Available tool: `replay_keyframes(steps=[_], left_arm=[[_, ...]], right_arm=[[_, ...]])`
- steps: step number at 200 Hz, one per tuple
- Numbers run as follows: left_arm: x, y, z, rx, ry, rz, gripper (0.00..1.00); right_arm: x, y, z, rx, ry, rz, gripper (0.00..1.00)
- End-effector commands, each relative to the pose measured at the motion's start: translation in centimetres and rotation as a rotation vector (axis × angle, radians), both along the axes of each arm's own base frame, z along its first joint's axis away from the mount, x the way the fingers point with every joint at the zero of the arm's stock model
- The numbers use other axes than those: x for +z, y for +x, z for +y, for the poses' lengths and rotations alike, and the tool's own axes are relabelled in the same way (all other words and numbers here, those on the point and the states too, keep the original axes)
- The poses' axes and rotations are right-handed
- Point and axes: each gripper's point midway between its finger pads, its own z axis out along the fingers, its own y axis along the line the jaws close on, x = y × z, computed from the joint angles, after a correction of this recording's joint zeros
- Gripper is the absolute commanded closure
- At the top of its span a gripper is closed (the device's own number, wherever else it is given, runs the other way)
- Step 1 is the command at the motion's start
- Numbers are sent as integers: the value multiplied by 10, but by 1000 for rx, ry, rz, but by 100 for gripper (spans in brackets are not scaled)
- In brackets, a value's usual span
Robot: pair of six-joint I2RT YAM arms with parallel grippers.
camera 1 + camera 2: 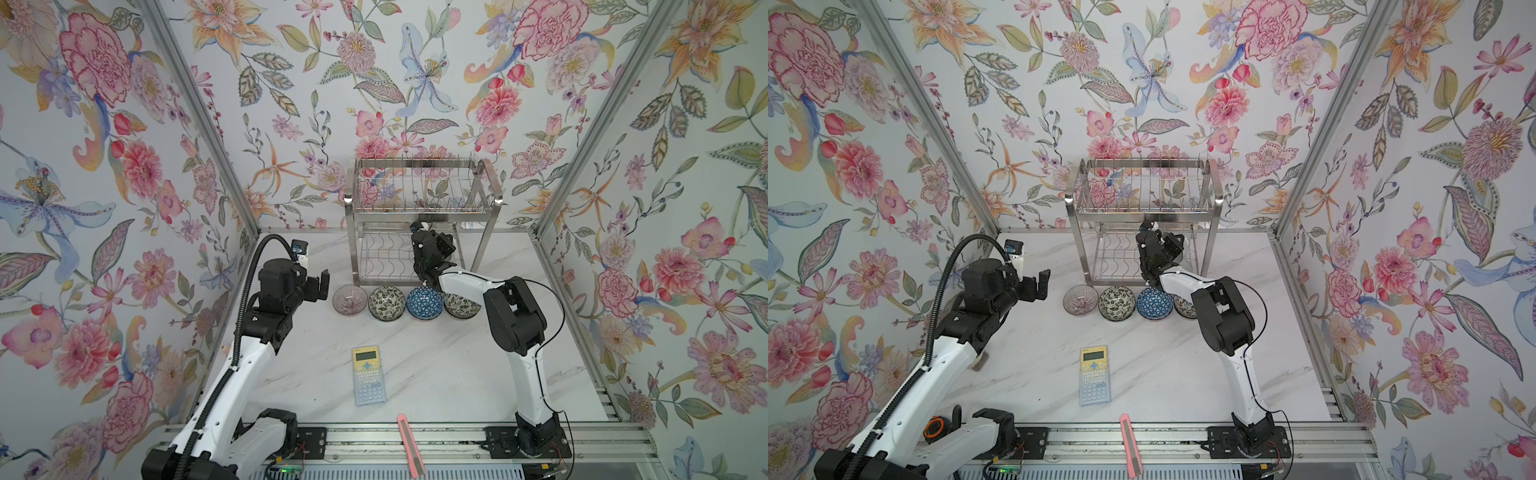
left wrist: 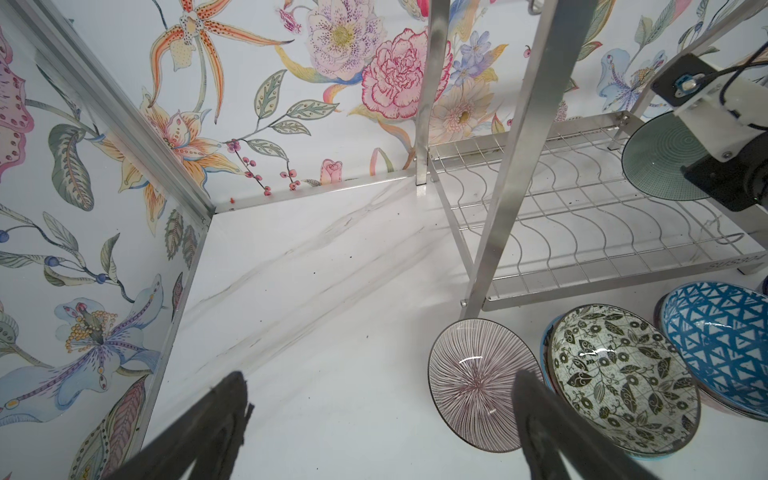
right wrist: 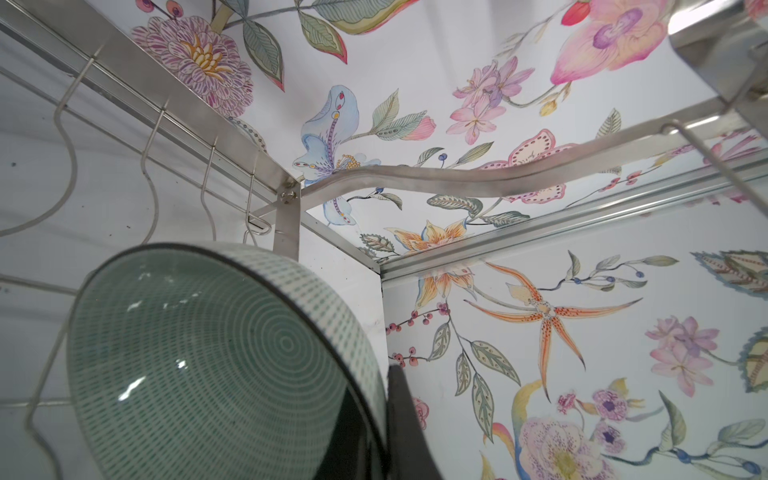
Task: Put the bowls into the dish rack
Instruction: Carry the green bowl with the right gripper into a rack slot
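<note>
Yellow calculator (image 1: 368,376), pink cutter (image 1: 410,444); bowls (image 1: 386,303) beyond

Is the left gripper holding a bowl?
No, the left gripper is open and empty, beside the pinkish bowl on the table.

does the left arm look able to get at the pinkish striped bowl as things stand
Probably yes. The left gripper is open, close beside the pinkish striped bowl at the row's near end, bare table between them. The dish rack leg just behind could crowd the grasp.
</note>
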Motion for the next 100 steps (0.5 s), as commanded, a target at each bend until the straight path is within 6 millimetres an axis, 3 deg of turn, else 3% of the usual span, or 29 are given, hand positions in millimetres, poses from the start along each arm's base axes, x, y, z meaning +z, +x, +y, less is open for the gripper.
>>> replay_keyframes(steps=[1, 100], left_arm=[[-2, 0, 0, -14, -12, -4, 1], [-2, -1, 0, -20, -13, -4, 1]], right_arm=[[34, 13, -6, -55, -8, -104, 100], [18, 64, -24, -156, -99, -105, 100]])
